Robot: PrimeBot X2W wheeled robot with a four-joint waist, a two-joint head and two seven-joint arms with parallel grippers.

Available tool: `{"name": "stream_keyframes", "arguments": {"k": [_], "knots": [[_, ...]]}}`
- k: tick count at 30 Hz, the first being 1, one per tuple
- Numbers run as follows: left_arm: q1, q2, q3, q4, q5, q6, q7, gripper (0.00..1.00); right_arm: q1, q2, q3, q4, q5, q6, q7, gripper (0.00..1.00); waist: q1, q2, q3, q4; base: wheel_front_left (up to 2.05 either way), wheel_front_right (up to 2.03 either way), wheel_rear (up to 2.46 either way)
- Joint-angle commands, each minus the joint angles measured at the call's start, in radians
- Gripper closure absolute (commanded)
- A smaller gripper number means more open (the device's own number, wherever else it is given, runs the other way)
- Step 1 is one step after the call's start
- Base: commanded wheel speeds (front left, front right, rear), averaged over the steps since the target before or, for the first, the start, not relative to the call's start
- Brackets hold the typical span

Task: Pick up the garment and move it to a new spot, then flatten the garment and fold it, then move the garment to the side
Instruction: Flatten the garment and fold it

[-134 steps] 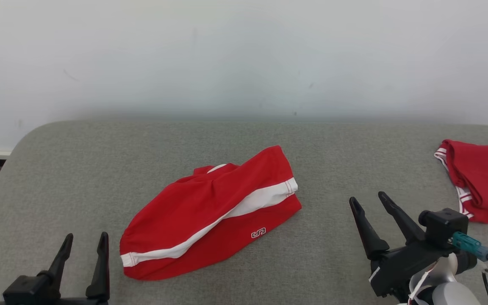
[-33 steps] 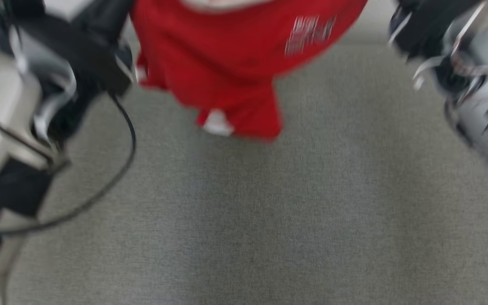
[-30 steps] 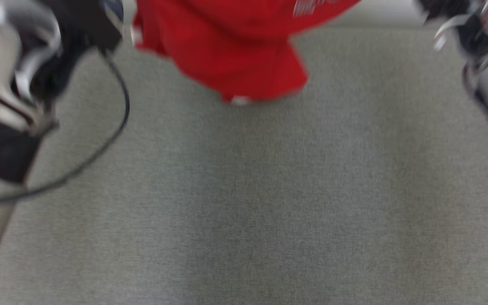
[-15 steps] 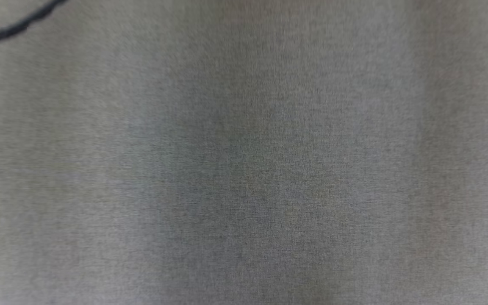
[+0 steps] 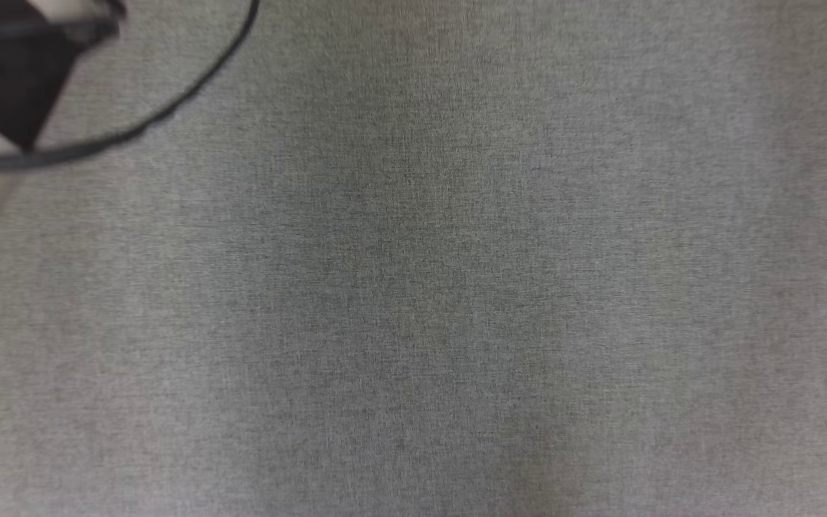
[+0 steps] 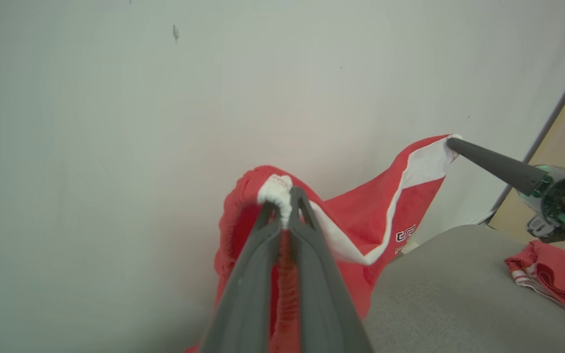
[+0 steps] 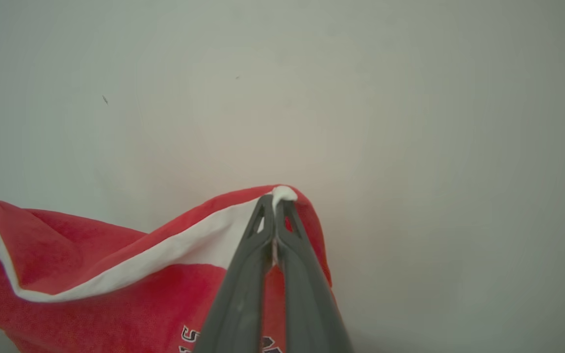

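In your left wrist view, the left pincer is clenched on a bunched white hem of the red garment. Its 2 fingers are pressed together at the bottom centre of the frame, with cloth showing between them. In your right wrist view, the right pincer is clamped on another white-edged corner at mid-frame. The garment hangs in the air between the 2 pincers and sags in the middle, with a white stripe and a small logo on its face. Its lower part runs off the bottom of the frame.

Beyond it, at the lower right of the left wrist view, lies the grey counter, with 1 other red cloth at the far right edge. A pale wall stands behind everything.

Your head view looks down on the grey counter, slightly blurred, with a black cable curving across the upper left.
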State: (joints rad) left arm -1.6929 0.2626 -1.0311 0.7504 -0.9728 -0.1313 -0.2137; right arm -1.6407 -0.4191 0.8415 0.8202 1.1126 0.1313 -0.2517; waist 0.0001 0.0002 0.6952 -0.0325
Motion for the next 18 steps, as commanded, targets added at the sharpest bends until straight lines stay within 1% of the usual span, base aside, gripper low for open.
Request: {"name": "stream_keyframes", "arguments": {"k": [1,4,6,7,8,10,13,14,18], "knots": [[0.025,0.011,-0.009,-0.012,-0.017,0.002,-0.014,1.00,0.029,-0.018,0.003,-0.018,0.016,-0.001,-0.007,1.00,-0.0001,-0.0002,-0.025,0.008,0.00,0.00,0.00],[0.090,0.044,-0.044,-0.049,-0.022,0.002,-0.037,1.00,0.114,-0.042,0.018,-0.085,0.034,-0.001,-0.012,1.00,-0.0001,-0.0002,-0.061,0.006,0.00,0.00,0.00],[0.131,0.065,-0.044,-0.078,-0.038,0.002,-0.046,1.00,0.161,-0.064,0.005,-0.139,0.042,-0.001,-0.012,1.00,-0.0001,-0.0002,-0.084,0.004,0.00,0.00,0.00],[0.158,0.074,-0.034,-0.096,-0.047,0.002,-0.048,1.00,0.190,-0.073,-0.001,-0.165,0.042,-0.001,-0.012,1.00,-0.0001,-0.0002,-0.097,0.002,0.00,0.00,0.00],[0.214,0.088,-0.015,-0.136,-0.063,0.002,-0.052,1.00,0.261,-0.093,-0.002,-0.220,0.048,-0.001,-0.012,1.00,-0.0001,-0.0002,-0.123,0.002,0.00,0.00,0.00],[0.276,0.106,0.021,-0.179,-0.065,0.002,-0.052,1.00,0.326,-0.112,0.002,-0.274,0.049,-0.001,-0.012,1.00,-0.0001,-0.0002,-0.151,0.001,0.00,0.00,0.00],[0.390,0.119,0.080,-0.257,-0.069,0.002,-0.052,1.00,0.416,-0.143,0.005,-0.348,0.075,-0.001,-0.012,1.00,-0.0001,-0.0002,-0.192,0.005,0.00,0.00,0.00],[0.390,0.119,0.080,-0.257,-0.069,0.002,-0.052,1.00,0.416,-0.143,0.005,-0.348,0.075,-0.001,-0.012,1.00,-0.0001,-0.0002,-0.192,0.005,0.00,0.00,0.00],[0.544,0.148,0.126,-0.351,-0.051,0.007,-0.052,1.00,0.533,-0.187,0.041,-0.431,0.127,-0.001,-0.009,1.00,-0.0001,-0.0002,-0.249,0.010,0.00,0.00,0.00]]}}
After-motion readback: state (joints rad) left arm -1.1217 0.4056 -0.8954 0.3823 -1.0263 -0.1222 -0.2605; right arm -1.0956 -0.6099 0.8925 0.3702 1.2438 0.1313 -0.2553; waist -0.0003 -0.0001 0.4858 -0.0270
